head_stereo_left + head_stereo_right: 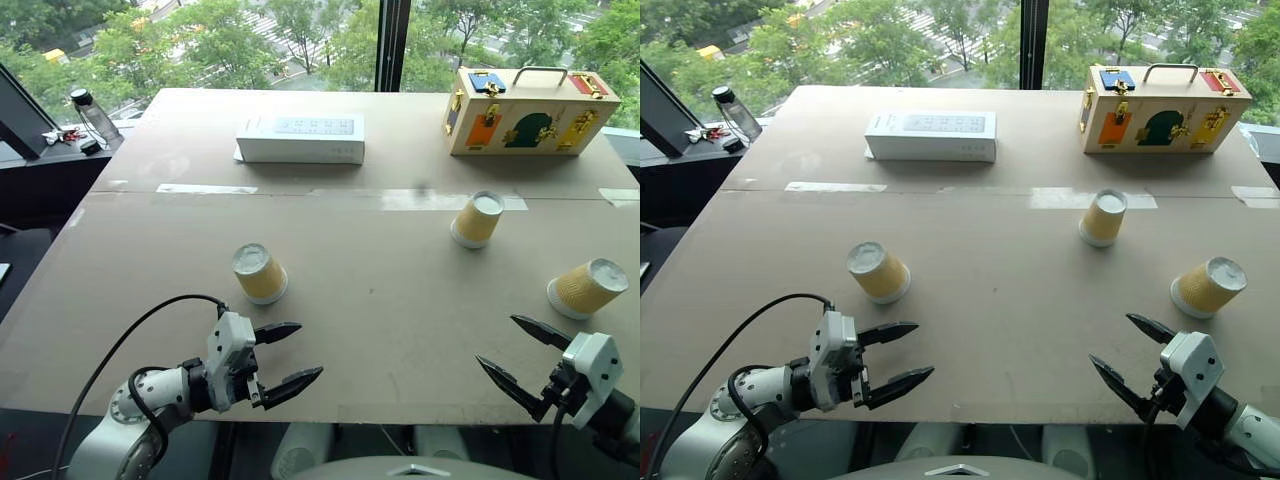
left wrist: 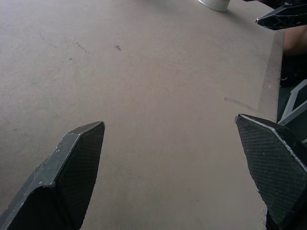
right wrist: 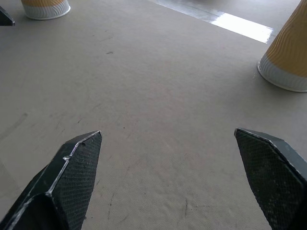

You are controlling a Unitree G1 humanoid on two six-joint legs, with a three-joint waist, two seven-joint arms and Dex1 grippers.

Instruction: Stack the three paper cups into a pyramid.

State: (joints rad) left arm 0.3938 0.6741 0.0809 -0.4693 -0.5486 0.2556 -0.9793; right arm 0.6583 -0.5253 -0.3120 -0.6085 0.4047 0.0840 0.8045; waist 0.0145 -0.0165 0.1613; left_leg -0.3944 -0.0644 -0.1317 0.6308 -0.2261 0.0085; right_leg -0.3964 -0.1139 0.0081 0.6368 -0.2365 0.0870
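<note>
Both end effectors, left (image 1: 291,357) and right (image 1: 512,355), gape wide, empty; white box (image 1: 301,138) lettering unreadable.

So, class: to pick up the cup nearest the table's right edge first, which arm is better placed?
Probably right: the right gripper hangs open just in front of that cup; the left gripper sits far across the table.

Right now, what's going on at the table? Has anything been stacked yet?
Nothing is stacked yet. The three paper cups stand apart, upside down, on the table: one near the left, one toward the middle, one at the right edge. The left gripper and right gripper both hover open and empty over the near edge. A white box and a colourful case sit at the far side.
</note>
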